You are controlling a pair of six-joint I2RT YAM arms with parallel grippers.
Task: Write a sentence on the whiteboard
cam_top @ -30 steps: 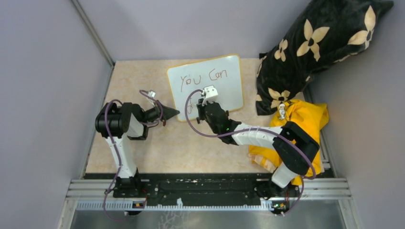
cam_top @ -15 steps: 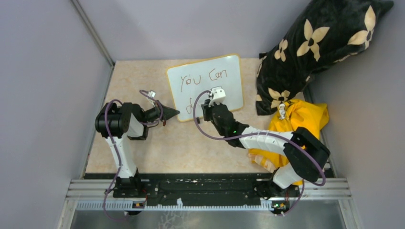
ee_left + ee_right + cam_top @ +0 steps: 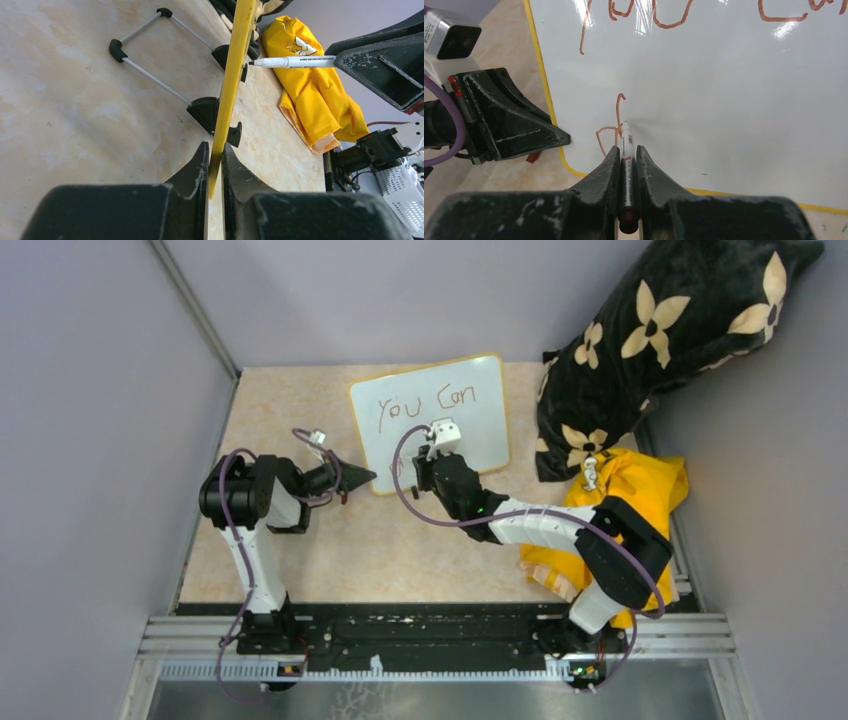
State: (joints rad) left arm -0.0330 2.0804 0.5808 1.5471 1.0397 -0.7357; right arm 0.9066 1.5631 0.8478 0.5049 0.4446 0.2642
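The whiteboard (image 3: pixel 470 435), white with a yellow frame, stands tilted at the back of the table. The sentence (image 3: pixel 425 403) reads "You Can" in reddish-brown, with a started letter (image 3: pixel 610 131) below it at the lower left. My left gripper (image 3: pixel 366 477) (image 3: pixel 215 156) is shut on the board's yellow edge (image 3: pixel 232 65) at its lower left corner. My right gripper (image 3: pixel 424 466) (image 3: pixel 626 156) is shut on a white marker (image 3: pixel 626 142) (image 3: pixel 295 61). The marker's tip rests on the board beside that letter.
A black pillow with cream flowers (image 3: pixel 660 340) leans at the back right. A yellow cloth (image 3: pixel 640 485) lies under the right arm. Behind the board, its black feet and wire stand (image 3: pixel 150 75) rest on the table. Grey walls close in the left, back and right.
The right gripper swung a little right and up along the board with the marker, then came back left to the started letter. The left arm has not moved.
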